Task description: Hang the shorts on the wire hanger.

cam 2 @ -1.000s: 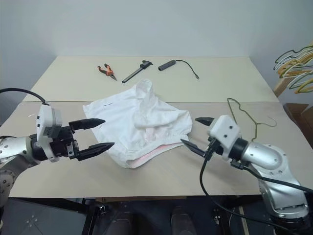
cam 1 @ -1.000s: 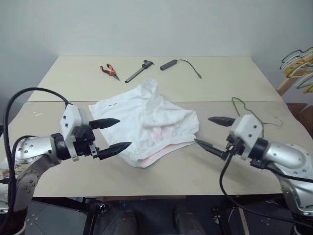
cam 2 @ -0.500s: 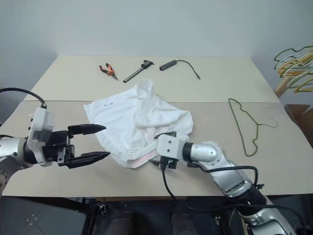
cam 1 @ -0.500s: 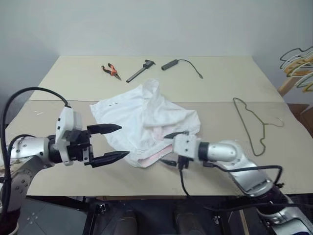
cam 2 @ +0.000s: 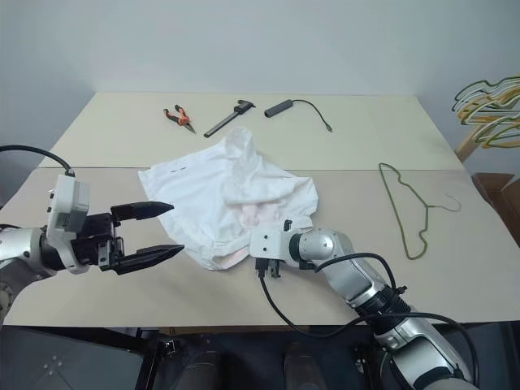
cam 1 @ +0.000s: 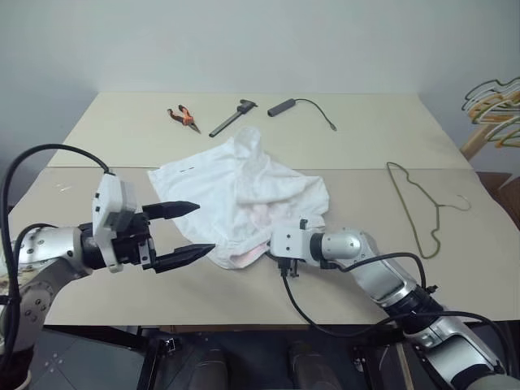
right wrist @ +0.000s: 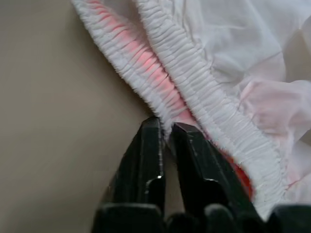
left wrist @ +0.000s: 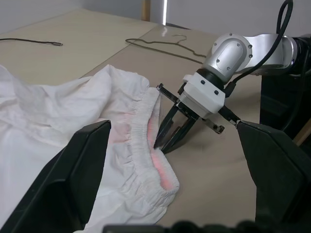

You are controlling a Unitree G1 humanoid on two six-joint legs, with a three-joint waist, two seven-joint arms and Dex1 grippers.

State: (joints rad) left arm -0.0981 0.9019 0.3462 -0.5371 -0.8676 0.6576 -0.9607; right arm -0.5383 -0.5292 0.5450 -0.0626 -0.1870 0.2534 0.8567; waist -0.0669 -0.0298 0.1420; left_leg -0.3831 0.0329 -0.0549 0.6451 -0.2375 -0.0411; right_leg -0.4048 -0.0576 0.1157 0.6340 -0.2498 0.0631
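1. Progress: early. The shorts (cam 1: 244,203) lie crumpled at frame centre on the table (cam 1: 130,130); the wire hanger (cam 1: 418,207) lies apart at centre right, untouched. Lifting and threading remain.
2. The right gripper (right wrist: 165,138) is closed on the pink-lined waistband edge at the shorts' lower rim.
3. The left gripper (cam 1: 185,231), lower left, is fully spread and holds nothing.
4. Orientation: the shorts' long axis runs upper left to lower right, waistband toward the frame bottom. The hanger's hook points right.
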